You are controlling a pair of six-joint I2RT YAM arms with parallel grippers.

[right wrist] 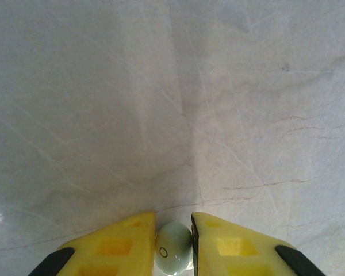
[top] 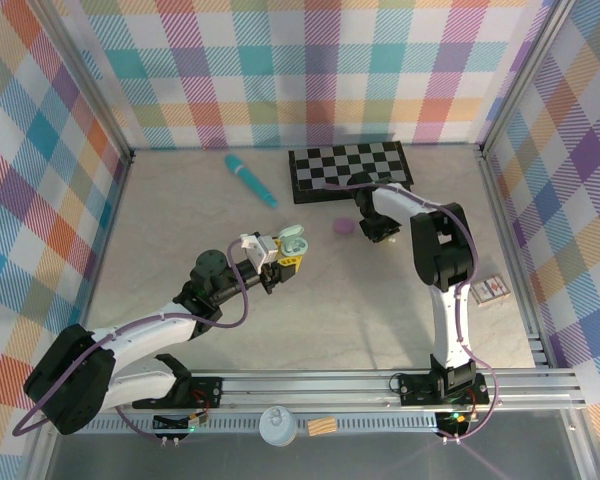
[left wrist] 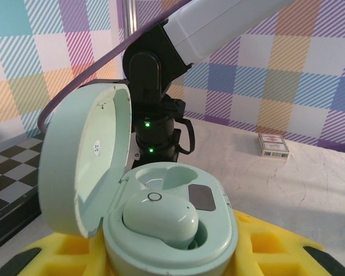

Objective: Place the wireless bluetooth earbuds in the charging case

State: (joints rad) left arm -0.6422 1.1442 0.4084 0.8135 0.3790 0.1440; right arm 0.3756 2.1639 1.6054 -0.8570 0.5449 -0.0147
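Loose earbud (right wrist: 173,248) pinched on desk (right wrist: 161,86), charging case (left wrist: 178,253) held open
Right fingers (right wrist: 121,244) clamp the mint bud in front of the checkered board; left fingers (left wrist: 270,247) grip the case over mid-desk, docked earbud (left wrist: 160,217) inside.

The left gripper (left wrist: 169,261) holds the mint-green charging case (left wrist: 218,244) between its yellow fingers (left wrist: 267,244), and the round lid (left wrist: 86,167) stands open, tilted up on the left side of the gripper. One pale green earbud (left wrist: 160,217) sits in the socket nearest to the gripper, and behind it is a second hollow socket (left wrist: 161,174) with a small dark plate just beside it. Well ahead of the gripper stands the right arm (left wrist: 155,98), black with two green lights. A small card box (left wrist: 274,145) lies on the table (left wrist: 322,192) ahead to the right, and a checkered board (left wrist: 3,167) is ahead to the left.
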